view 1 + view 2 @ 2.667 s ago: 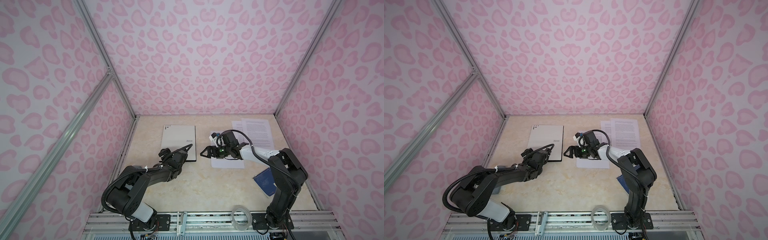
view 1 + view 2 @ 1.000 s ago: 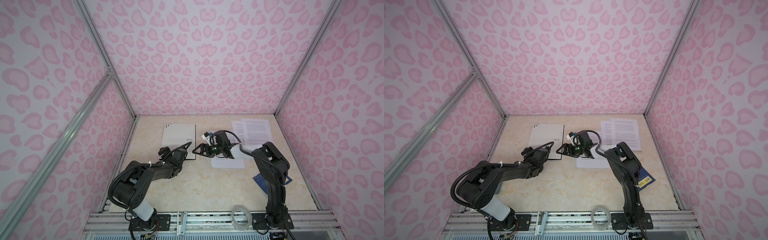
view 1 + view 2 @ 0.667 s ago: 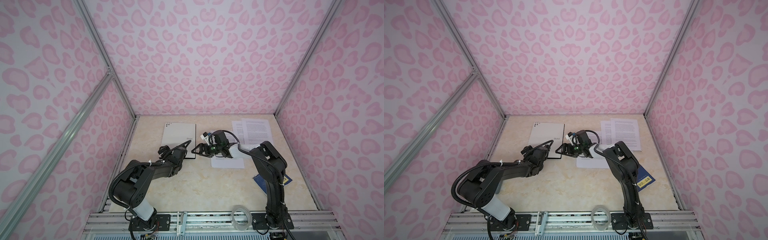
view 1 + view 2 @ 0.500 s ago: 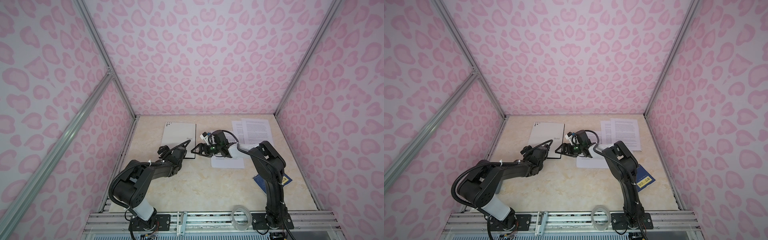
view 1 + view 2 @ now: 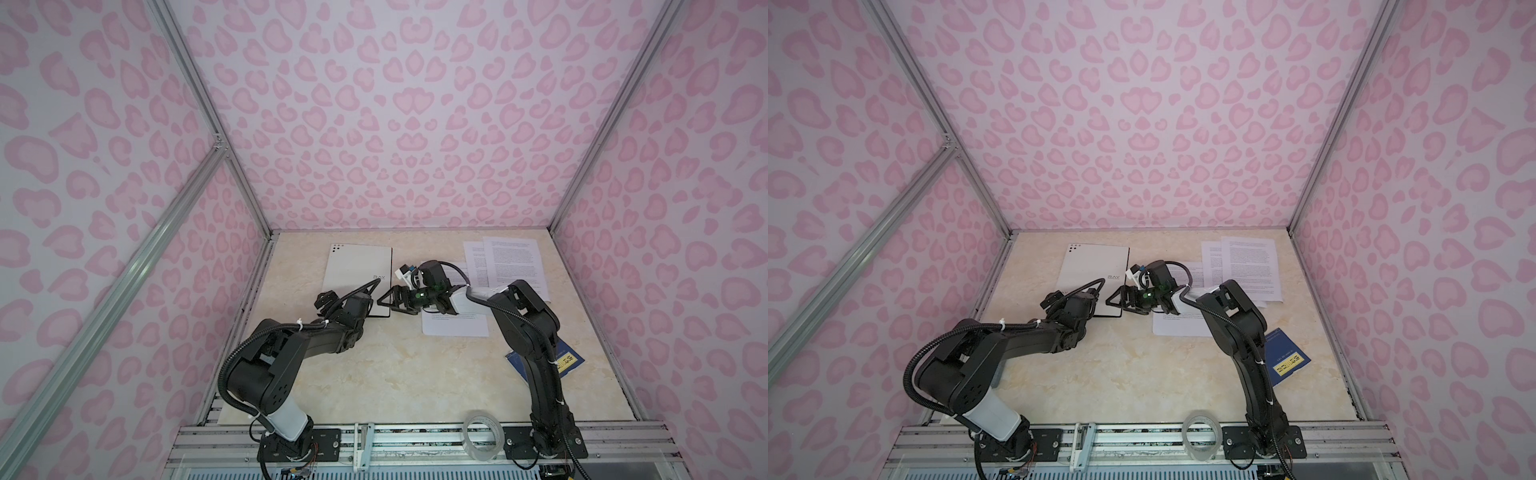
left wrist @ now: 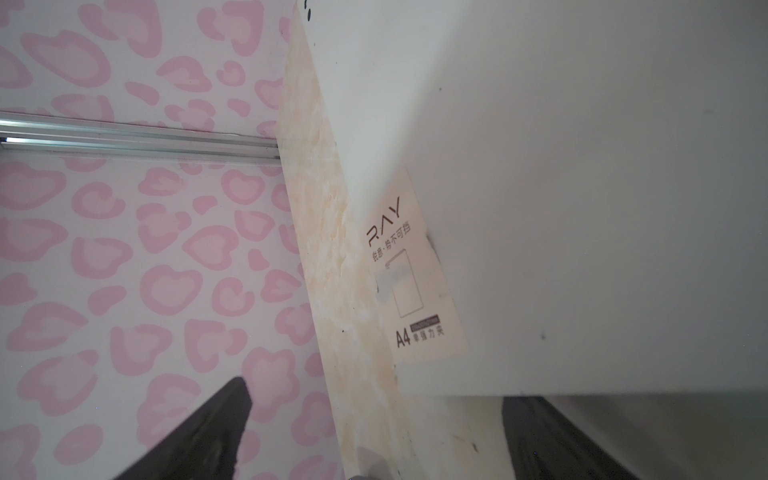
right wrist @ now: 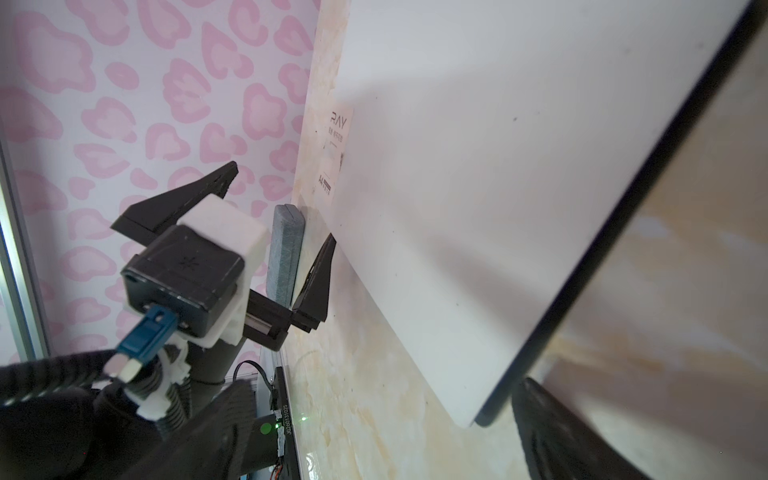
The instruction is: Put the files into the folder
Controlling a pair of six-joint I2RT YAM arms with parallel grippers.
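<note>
Reaching low over the table [image 5: 395, 374], the left gripper [image 7: 282, 205] gapes wide and empty, its lower fingertip at the near edge of the folder [image 5: 357, 270]. The right gripper [image 5: 384, 300], equally wide and empty, flanks the folder's near right corner; contact is unclear. The closed folder lies flat, long axis running near to far, dotted corner farthest. Right of the folder lie the files [image 5: 515, 262], one sheet partly hidden beneath the right arm.

You're looking into a robotics lab test cell: pink leopard-print panels [image 5: 395, 124] on aluminium struts [image 5: 196, 83] box in a marble-look tabletop [image 5: 395, 374], and a robot arm [image 5: 266, 365] is bolted at each end of a slotted metal rail [image 5: 415, 442].
</note>
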